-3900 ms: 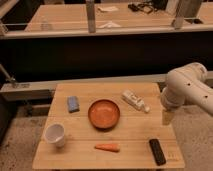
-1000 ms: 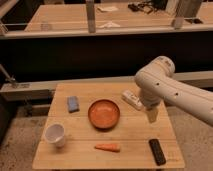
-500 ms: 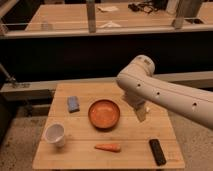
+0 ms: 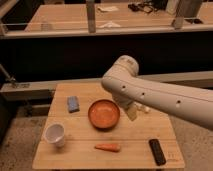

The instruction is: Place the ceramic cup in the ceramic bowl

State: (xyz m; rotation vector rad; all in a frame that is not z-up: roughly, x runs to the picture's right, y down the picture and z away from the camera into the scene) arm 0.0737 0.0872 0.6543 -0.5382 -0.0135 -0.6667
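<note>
The ceramic cup [image 4: 55, 134] is a small white cup standing upright near the front left of the wooden table [image 4: 75, 156]. The ceramic bowl [image 4: 104, 113] is orange-brown and shallow, in the middle of the table, with nothing in it. My gripper [image 4: 131, 113] hangs below the white arm [image 4: 150, 92], just right of the bowl's rim and above the table. It is far from the cup, which is on the other side of the bowl.
A blue sponge [image 4: 73, 103] lies at the back left. A small orange carrot [image 4: 108, 147] lies in front of the bowl. A black remote [image 4: 157, 151] lies at the front right. A white object [image 4: 145, 108] is partly hidden behind the arm.
The arm has swung steadily leftward across the table, from the right edge to just beside the bowl. The cup, bowl and other objects have not moved.
</note>
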